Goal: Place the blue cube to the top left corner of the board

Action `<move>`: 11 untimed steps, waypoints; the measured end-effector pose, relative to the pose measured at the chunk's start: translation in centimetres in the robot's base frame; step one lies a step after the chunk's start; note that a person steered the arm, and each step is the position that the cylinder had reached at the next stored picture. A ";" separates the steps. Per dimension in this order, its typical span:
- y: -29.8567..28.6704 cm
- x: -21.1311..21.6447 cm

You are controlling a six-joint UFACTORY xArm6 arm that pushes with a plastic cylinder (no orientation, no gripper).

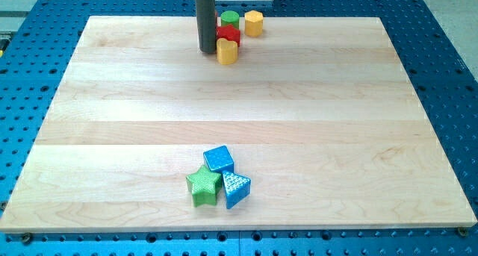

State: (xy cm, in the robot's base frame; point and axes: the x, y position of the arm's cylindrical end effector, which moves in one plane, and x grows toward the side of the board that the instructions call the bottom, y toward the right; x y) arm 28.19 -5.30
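1. A pale wooden table [149, 99] of long glued planks fills most of the view.
2. A blue metal base [448, 77] dotted with holes surrounds it.
3. The light is even and bright.

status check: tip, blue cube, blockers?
My tip at the view's top, beside the red block. Blue cube far off near the bottom, touching green star and blue triangle. Top-left path open.
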 end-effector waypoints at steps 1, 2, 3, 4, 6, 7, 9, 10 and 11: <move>-0.1 0.0; -0.1 0.0; 0.7 2.7; 4.2 7.8; 15.3 27.1; 11.6 33.2; 5.4 33.6; 4.3 31.3; 1.9 25.5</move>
State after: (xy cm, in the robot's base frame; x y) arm 53.65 -3.36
